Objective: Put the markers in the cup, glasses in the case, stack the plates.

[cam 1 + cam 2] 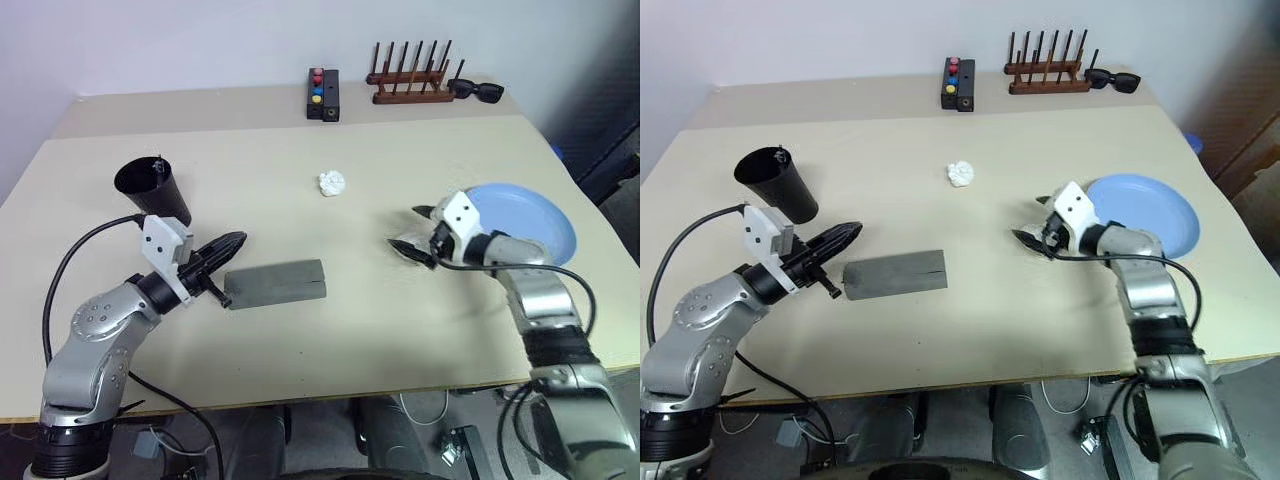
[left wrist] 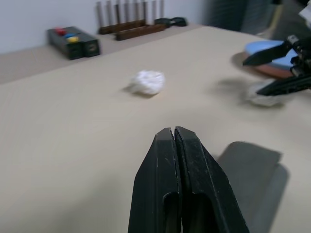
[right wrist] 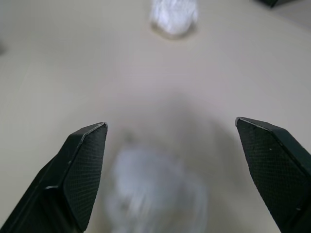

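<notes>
Closed case lay nearest; left gripper, fingers closed and empty, was just left of it; right gripper, fingers spread wide and empty, right, beside blue plate; cup beyond.

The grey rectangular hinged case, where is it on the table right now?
The grey rectangular hinged case lies shut on the beige table, near its front edge on the robot's left, just beside the left gripper and below the black tapered cup.
</notes>
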{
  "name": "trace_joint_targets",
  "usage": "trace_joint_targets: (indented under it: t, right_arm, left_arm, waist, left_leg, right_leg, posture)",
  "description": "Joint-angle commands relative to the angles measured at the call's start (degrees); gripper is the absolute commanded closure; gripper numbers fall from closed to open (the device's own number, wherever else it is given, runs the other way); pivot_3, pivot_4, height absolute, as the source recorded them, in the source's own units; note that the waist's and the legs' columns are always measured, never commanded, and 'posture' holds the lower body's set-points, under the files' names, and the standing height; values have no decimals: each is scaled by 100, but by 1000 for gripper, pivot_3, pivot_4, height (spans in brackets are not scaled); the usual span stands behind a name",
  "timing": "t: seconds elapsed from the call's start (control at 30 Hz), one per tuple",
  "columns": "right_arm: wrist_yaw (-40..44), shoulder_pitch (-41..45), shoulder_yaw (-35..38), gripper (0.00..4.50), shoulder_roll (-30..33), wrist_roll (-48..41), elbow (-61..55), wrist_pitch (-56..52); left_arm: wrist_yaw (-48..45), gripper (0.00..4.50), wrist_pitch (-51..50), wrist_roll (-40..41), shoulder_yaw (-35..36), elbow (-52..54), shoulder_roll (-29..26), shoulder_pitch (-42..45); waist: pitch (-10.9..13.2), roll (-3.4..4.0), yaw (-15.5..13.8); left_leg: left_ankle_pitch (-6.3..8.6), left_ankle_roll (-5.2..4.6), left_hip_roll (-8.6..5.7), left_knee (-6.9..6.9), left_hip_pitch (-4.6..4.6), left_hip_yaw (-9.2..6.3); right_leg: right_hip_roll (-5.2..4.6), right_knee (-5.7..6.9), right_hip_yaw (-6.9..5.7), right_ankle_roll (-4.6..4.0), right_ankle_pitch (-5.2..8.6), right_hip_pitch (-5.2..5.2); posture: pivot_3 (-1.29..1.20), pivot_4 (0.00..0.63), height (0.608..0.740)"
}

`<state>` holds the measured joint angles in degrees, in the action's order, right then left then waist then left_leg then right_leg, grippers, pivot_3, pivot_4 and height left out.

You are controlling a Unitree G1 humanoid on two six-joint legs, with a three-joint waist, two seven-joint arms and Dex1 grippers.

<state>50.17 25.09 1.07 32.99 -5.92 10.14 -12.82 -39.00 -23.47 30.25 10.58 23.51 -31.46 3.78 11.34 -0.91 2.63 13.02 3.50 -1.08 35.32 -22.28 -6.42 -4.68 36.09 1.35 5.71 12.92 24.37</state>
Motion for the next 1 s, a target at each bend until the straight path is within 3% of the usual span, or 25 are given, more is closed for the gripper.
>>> trace_joint_targets:
  t: [0.03,0.23,0.33,0.53,0.77,1.0]
  right_arm:
    - [-45,-224,80,74,109,-181,-646,-374]
    - [-404,-457,54,74,55,-93,-672,-522]
    - [-492,-501,18,1279,82,-66,-701,-532]
    - [-531,-561,105,4424,178,-127,-832,-536]
    - [-1002,-358,569,4479,388,-85,-924,-356]
    - [-1901,-55,1007,4479,810,371,-233,-101]
  left_arm:
    - [-191,4500,-4,27,-185,40,-79,182]
    - [-275,4500,57,-40,-399,-156,-18,412]
    - [-290,4500,79,-50,-436,-210,-5,465]
    - [-313,4500,145,-85,-526,-349,35,579]
    - [-417,4500,226,-179,-634,-571,163,732]
    - [-498,4500,353,-264,-723,-783,259,836]
  waist:
    - [0,0,-10]
    - [0,-1,-34]
    - [0,-1,-28]
    - [0,-1,-32]
    - [0,-1,-40]
    - [-1,-4,-49]
  left_leg:
    - [0,0,0,1,0,0]
    - [0,0,-1,5,-5,1]
    - [0,0,-1,5,-5,1]
    - [0,0,-1,5,-5,1]
    - [0,0,-1,5,-6,1]
    - [0,0,-1,5,-6,1]
  right_leg:
    - [0,0,0,0,0,0]
    - [-1,-2,0,-1,-1,-1]
    - [-1,-4,0,-1,-1,-1]
    - [-1,-4,0,-1,-1,-1]
    - [-1,-4,0,1,-1,-1]
    - [-1,-5,0,0,-1,-1]
  posture:
    - [0,150,739]
    - [0,150,739]
    - [0,150,739]
    - [0,150,739]
    - [0,150,739]
    - [0,150,739]
